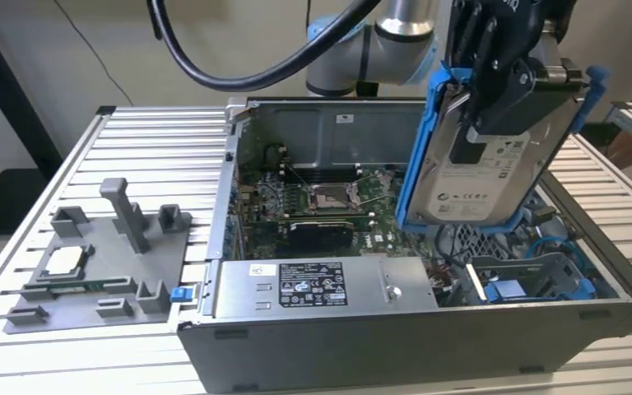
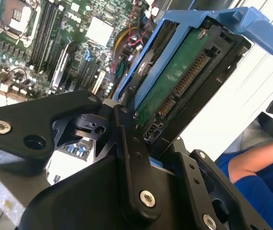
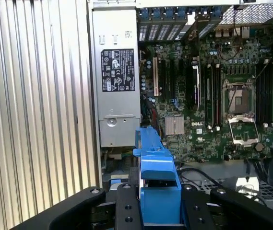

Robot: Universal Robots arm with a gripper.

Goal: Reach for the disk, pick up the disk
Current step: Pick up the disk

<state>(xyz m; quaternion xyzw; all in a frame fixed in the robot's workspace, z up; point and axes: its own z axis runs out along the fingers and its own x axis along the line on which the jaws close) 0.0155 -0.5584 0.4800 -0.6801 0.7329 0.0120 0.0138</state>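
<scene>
I had the gripper [image 1: 503,90] raised above the open computer case [image 1: 404,337], its black fingers [image 1: 490,58] clamped on the disk [image 1: 492,177]. The disk hung clear of the case in the air, tilted, label side facing the exterior camera, with its blue bracket [image 1: 434,115] framing it on both edges. In the second wrist view I saw the disk [image 2: 174,81] from its connector end, green board showing, the bracket [image 2: 256,28] wrapped round it and the finger links [image 2: 131,158] pressed against it. In the first wrist view the blue bracket [image 3: 158,177] sat between the black fingers [image 3: 126,206], with the motherboard [image 3: 208,105] and the grey power supply [image 3: 118,81] of the case below it.

The case lay on its side, open, on a ribbed aluminium table [image 1: 141,140]. On that table, beside the case toward the exterior view's left, I saw a grey fixture plate [image 1: 96,263] with upright posts and a small square silver chip [image 1: 62,261] resting on it. A thick black cable [image 1: 201,66] looped down from the arm above the case. Behind the table stood a pale wall [image 1: 53,49], and a dark post [image 1: 3,74] ran down at the exterior view's left. In the second wrist view a person's arm in a blue sleeve [image 2: 256,187] showed beyond the table edge.
</scene>
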